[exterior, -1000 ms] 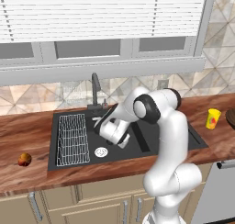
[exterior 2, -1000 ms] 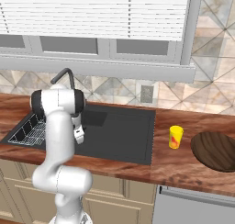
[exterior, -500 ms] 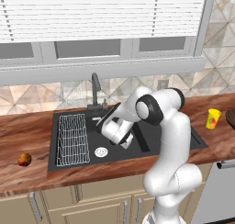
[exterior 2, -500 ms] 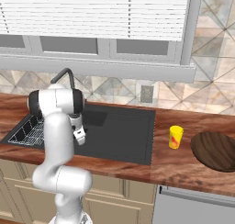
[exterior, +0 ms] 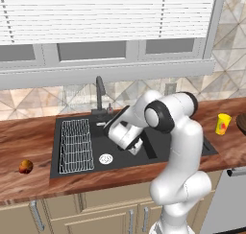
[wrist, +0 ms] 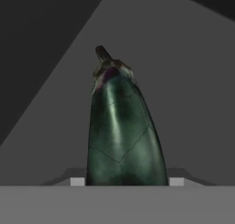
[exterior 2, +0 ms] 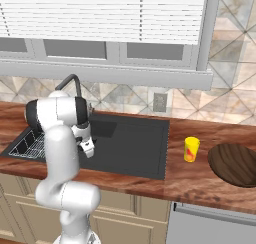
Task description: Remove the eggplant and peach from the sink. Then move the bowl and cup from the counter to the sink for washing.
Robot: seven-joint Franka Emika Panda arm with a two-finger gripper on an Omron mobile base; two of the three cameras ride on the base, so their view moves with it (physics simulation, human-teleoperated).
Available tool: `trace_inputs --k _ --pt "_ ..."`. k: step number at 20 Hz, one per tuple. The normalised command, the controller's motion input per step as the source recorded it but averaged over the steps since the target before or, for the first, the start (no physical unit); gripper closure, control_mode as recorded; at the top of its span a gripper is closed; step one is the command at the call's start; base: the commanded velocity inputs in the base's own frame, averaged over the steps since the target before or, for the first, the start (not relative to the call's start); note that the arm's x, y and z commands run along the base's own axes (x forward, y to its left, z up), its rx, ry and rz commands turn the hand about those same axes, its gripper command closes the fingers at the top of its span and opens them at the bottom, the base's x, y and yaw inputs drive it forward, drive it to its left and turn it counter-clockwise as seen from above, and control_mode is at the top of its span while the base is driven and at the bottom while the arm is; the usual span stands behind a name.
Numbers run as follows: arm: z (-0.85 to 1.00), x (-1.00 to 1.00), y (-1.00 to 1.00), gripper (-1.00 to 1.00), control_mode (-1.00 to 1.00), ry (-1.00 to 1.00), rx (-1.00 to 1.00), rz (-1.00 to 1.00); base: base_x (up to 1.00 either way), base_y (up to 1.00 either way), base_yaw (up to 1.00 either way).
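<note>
The eggplant (wrist: 121,131) is seen in the hand view standing between the two fingertips (wrist: 77,181), its dark green body filling the gap from one tip to the other and its stem end pointing away from the hand. The fingers are set at a middling width and are closed against the eggplant's sides, so it is held between them. Behind it the grey floor and a darker wall of the sink basin are shown.

In the left base view the gripper (exterior: 136,146) is found low over the black sink (exterior: 67,168), in the basin to the right of the wire rack (exterior: 76,145) and just right of the silver drain (exterior: 105,158); the eggplant itself cannot be made out there, being hidden by the hand. The faucet (exterior: 99,93) stands behind the hand at the back rim.

The peach (exterior: 26,167) is seen on the wooden counter (exterior: 29,137), well left of the sink. The yellow cup (exterior 2: 191,149) stands upright on the counter to the right of the sink, and the brown bowl (exterior 2: 235,164) lies further right, near the cup but apart from it.
</note>
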Motion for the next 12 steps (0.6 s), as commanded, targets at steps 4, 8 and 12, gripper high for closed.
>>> trace_inputs --k 4,8,12 --pt "0.17 -0.06 -0.01 1.00 -1.00 0.00 0.00 0.00 0.00 0.00 0.00" --pt "0.21 0.00 -0.03 1.00 -1.00 0.00 0.00 0.00 0.00 0.00 0.00" --pt "0.21 -0.02 -0.02 1.00 -1.00 0.00 0.00 0.00 0.00 0.00 0.00"
